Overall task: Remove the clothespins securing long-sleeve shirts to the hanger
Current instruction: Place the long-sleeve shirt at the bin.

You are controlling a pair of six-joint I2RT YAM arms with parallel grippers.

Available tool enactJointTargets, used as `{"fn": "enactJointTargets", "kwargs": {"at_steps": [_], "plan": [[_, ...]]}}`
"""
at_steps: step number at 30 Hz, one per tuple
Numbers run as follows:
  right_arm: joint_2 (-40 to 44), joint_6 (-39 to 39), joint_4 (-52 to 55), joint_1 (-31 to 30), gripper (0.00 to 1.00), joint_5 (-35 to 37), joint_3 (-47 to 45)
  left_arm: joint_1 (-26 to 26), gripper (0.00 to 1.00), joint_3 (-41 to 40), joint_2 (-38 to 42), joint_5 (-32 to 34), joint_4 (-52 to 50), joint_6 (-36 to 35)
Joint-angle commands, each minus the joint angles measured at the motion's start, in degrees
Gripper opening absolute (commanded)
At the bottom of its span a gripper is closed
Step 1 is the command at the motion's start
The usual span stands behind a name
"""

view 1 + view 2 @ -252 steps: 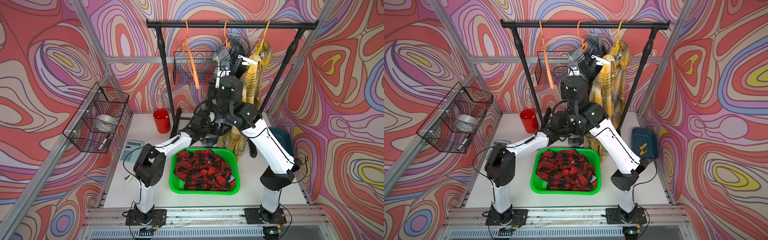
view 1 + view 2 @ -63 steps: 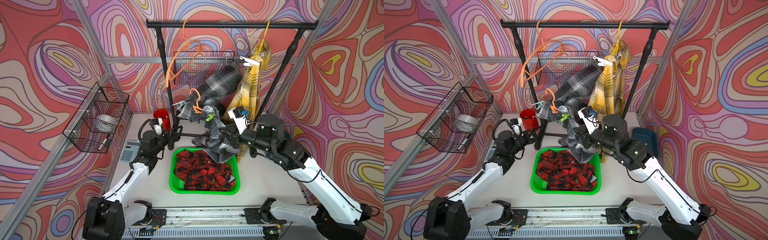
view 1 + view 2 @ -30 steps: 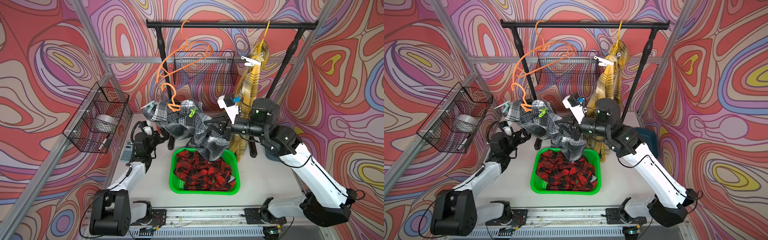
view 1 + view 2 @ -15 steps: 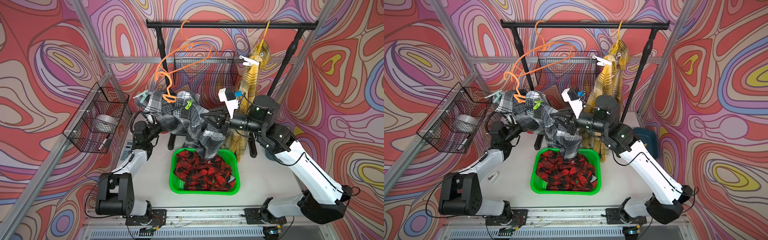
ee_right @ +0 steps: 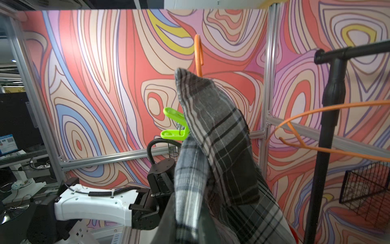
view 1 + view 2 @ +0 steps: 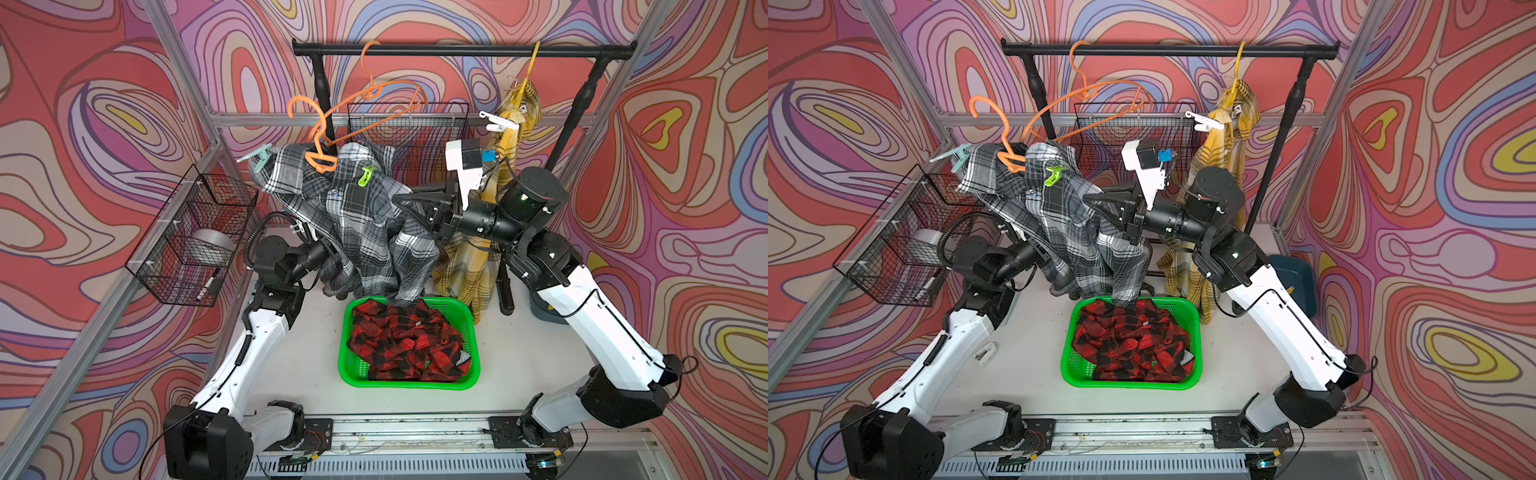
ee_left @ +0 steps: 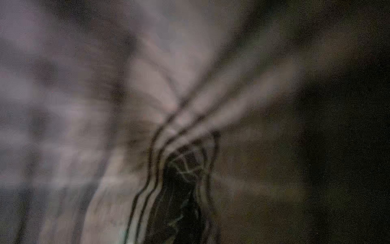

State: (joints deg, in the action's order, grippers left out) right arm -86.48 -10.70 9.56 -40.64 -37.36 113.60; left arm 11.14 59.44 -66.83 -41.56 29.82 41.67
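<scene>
Shirt (image 6: 365, 232) shifted left, white table (image 6: 523, 365), swirled walls (image 6: 104, 145)

Grey plaid shirt (image 6: 357, 224): we see it bunched and held aloft, hem just over the red one.
Green clothespin (image 6: 365, 176): clipped near its collar.
Pale teal clothespin (image 6: 259, 158): clipped on its outer corner.
Red check shirt (image 6: 403, 345): crumpled in our green basket (image 6: 407, 385).
Yellow plaid shirt (image 6: 469, 257): hanging, with a white clothespin (image 6: 496, 121) up top.

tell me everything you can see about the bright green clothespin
The bright green clothespin is a small, glossy plastic spring clip. Its two rounded handles stick out free, while its jaws pinch the grey plaid shirt high up, near the orange hanger poking out of the collar. Nothing else touches it.
</scene>
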Motion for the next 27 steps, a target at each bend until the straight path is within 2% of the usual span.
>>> {"fn": "enactJointTargets", "kwargs": {"at_steps": [1,5,10,13,16,21,27], "plan": [[-2.37,-2.21,-9.28,-0.49,0.0,-2.67,3.73,3.18,0.0,4.9,1.68,-3.97,-2.51,-4.1],[-5.0,-3.38,-10.35,-0.48,0.0,-3.41,8.43,5.83,0.0,10.51,1.52,-3.55,-6.07,-6.78],[-8.33,-5.13,-11.23,-0.49,0.0,-3.63,13.8,10.78,0.0,18.17,-0.62,-2.86,-15.34,-14.0],[-9.64,-6.63,-11.99,-0.57,0.0,-4.38,15.6,12.74,0.0,18.53,-0.63,-2.3,-15.25,-13.39],[-9.13,-7.12,-12.38,-0.44,0.0,-4.39,15.1,16.52,0.0,16.8,0.5,0.32,-16.44,-16.21],[-5.07,-7.04,-12.6,-0.46,0.0,-3.17,8.86,21.18,0.0,13.08,0.76,3.77,-17.23,-18.0],[3.22,-4.81,-12.83,-0.56,0.0,1.38,-6.81,23.46,0.0,3.52,-0.81,6.35,-10.01,-12.65]]}}
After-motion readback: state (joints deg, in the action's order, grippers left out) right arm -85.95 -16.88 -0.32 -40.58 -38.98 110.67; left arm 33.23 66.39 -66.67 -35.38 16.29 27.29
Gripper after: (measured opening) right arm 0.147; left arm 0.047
